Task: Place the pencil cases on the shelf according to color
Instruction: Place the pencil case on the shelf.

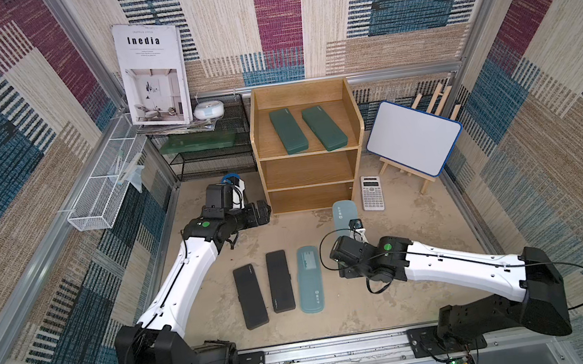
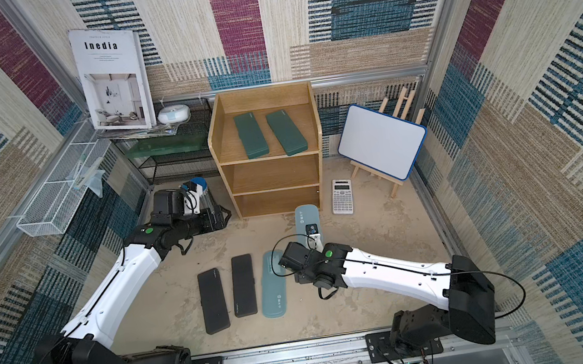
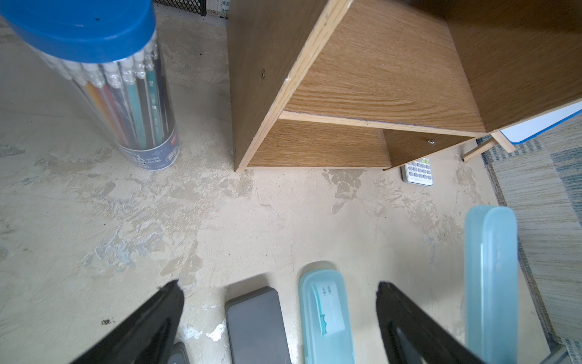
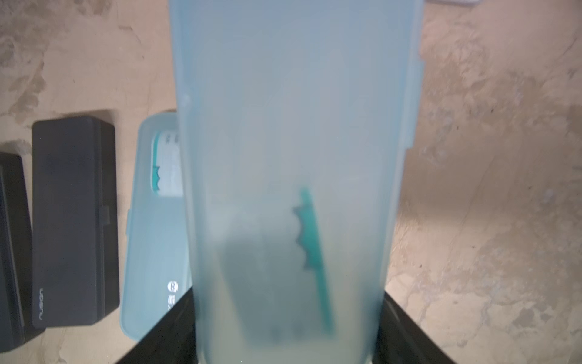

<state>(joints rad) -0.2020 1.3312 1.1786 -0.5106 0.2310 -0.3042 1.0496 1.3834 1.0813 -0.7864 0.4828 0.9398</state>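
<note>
**Right gripper clamped on a teal-blue case that points at the shelf**

The right gripper (image 4: 288, 327) grips the near end of a translucent light teal-blue plastic pencil case (image 1: 344, 216), which looks lifted off the table. The case's long axis runs from the jaws straight toward the light-brown wooden three-tier shelf (image 1: 309, 169), and its far end is near the bottom tier's right front corner. Two dark green cases (image 1: 289, 130) lie on the top tier. The left gripper (image 3: 279, 285) hangs spread and empty, farther off.

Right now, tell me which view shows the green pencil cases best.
The top views: both show the green cases lying unobstructed on the shelf's top tier. The left wrist view catches only lower tiers; the right wrist view shows neither.
</note>
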